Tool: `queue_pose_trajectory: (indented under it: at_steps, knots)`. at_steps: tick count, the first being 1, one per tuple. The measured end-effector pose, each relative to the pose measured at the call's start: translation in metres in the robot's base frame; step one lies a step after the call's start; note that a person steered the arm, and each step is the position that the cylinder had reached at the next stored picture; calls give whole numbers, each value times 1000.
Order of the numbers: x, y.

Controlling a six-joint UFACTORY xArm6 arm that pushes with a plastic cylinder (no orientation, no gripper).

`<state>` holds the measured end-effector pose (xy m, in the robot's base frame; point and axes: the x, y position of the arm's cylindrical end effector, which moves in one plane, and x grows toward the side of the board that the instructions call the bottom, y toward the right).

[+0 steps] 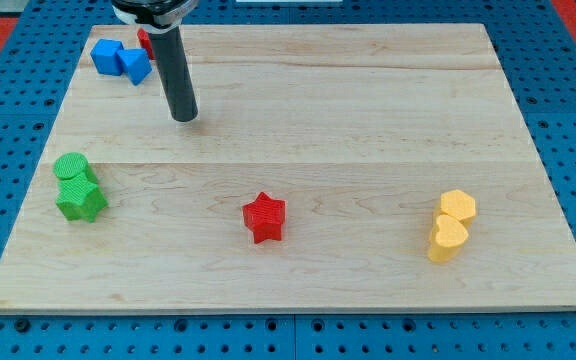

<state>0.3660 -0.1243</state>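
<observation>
The arm carries no fingers, so there is nothing to release, clench or grasp; it ends in a straight dark rod that descends from the view's top. My tip rests on the wooden worktop in its upper-left area and touches no block. Nearest to the tip, up and to the view's left, lie two blue blocks: a blue cube-like block and a second blue block set touching it on its right side; their exact shapes cannot be made out with certainty. Just behind the rod, at the worktop's top edge, a red block is partly hidden by the rod, and its shape cannot be determined. Lower down near the view's left edge, well apart from the tip, a green cylinder-like block sits touching a green star-shaped block just below it. A red star lies alone near the middle of the worktop's lower half. Towards the view's lower right, two yellow blocks lie in contact: an upper yellow block and a yellow heart-shaped block below it. The worktop lies on a blue perforated base.
</observation>
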Motion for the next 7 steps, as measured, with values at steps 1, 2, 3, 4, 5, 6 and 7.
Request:
queue_pose_trajectory:
  at_steps: [1, 2, 3, 4, 5, 6, 7]
  knots:
    - [0, 16]
    - [0, 20]
    - [0, -6]
    - [0, -61]
    - [0, -116]
    - [0, -144]
    - [-9, -146]
